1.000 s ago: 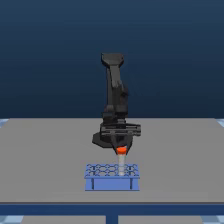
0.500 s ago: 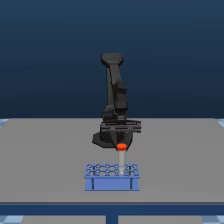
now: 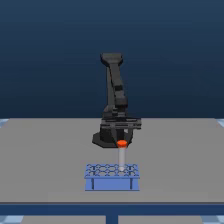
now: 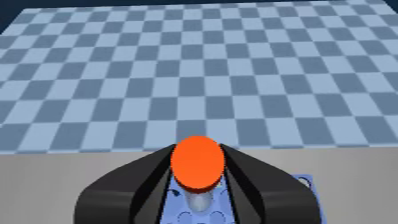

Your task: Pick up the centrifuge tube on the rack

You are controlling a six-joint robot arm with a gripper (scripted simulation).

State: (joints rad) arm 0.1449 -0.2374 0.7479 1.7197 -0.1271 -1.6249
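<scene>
The centrifuge tube [image 3: 121,156] hangs upright, its orange-red cap [image 3: 121,144] held between the black fingers of my gripper [image 3: 121,140], which is shut on it. Its whitish body reaches down to about the top of the light-blue rack [image 3: 111,184], which stands on the grey table in front of the arm. I cannot tell whether the tip is still inside a hole. In the wrist view the orange cap [image 4: 197,162] fills the gap between the two dark fingers [image 4: 133,187], with the tube [image 4: 201,201] and the rack's holes [image 4: 182,214] below it.
The arm's black base [image 3: 106,139] stands just behind the rack on the grey table [image 3: 45,160]. The table's front edge [image 3: 110,202] runs close below the rack. A blue and white checkered floor [image 4: 195,65] lies beyond the table in the wrist view.
The gripper and the orange-capped tube have risen a little over the last second, showing more of the whitish tube body above the rack. The rack has stayed put.
</scene>
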